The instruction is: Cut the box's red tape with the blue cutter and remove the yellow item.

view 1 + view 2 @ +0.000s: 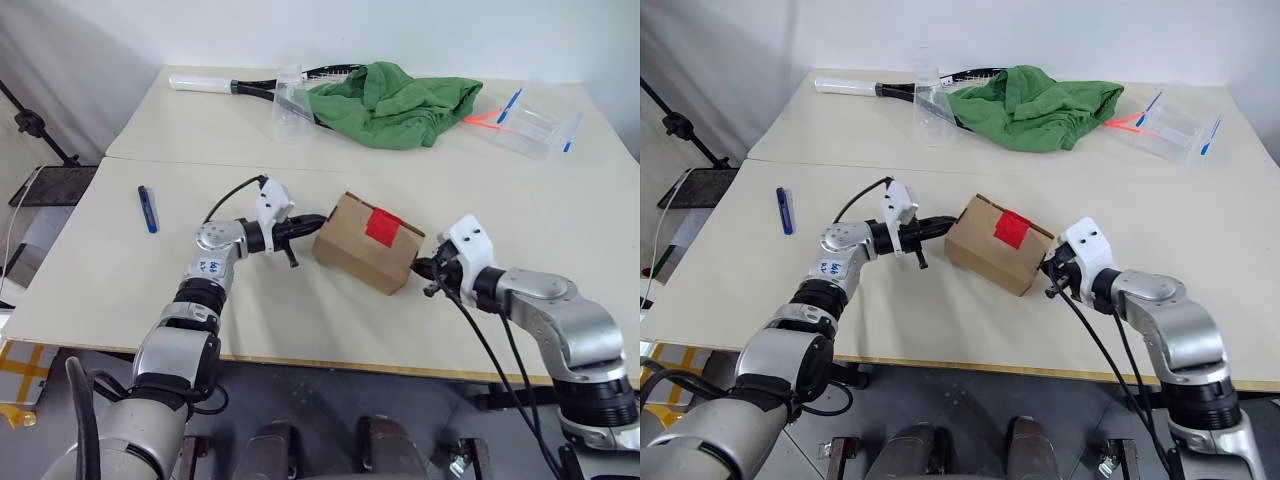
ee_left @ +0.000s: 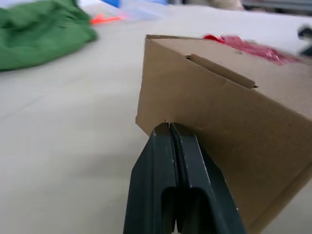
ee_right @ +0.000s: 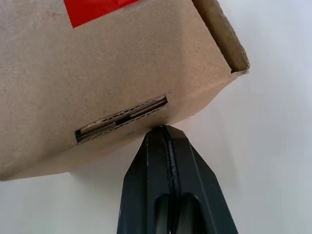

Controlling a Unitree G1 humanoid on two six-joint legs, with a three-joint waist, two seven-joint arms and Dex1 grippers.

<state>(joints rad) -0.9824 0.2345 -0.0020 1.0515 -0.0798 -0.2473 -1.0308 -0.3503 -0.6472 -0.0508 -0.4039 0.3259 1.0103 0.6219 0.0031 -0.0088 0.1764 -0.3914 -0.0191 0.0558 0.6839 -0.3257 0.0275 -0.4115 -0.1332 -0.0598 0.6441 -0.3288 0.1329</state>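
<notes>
No legible text or labels anywhere except the handwritten label on the left arm.

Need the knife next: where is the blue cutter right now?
In the left eye view the blue cutter lies on the near table at the robot's left, apart from the box and beyond the left gripper.

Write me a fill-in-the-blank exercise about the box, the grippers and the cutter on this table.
1. The tape on top of the box is ____ in colour.
2. The fingers of both the left gripper and the right gripper are ____, with the box between them.
3. The blue cutter lies on the table to the robot's ____ of the box.
4. The racket is partly covered by a ____ cloth.

Missing words: red; shut; left; green
</notes>
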